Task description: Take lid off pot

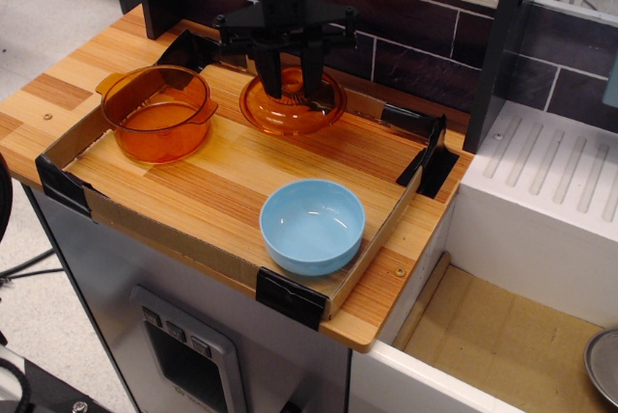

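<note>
The see-through orange pot [154, 116] stands uncovered at the left of the cardboard-edged board, its two small handles showing. The domed orange lid [292, 116] is well to the pot's right, near the board's back edge, low on or just above the wood. My black gripper [290, 80] comes straight down over the lid. Its two fingers [269, 73] flank the lid's knob and are closed on it. The knob itself is mostly hidden between the fingers.
A light blue bowl [312, 225] sits at the front right of the board. A low cardboard rim [145, 230] with black corner clips rings the board. A dark tiled wall stands behind, and a white ridged drainer [550, 172] lies to the right.
</note>
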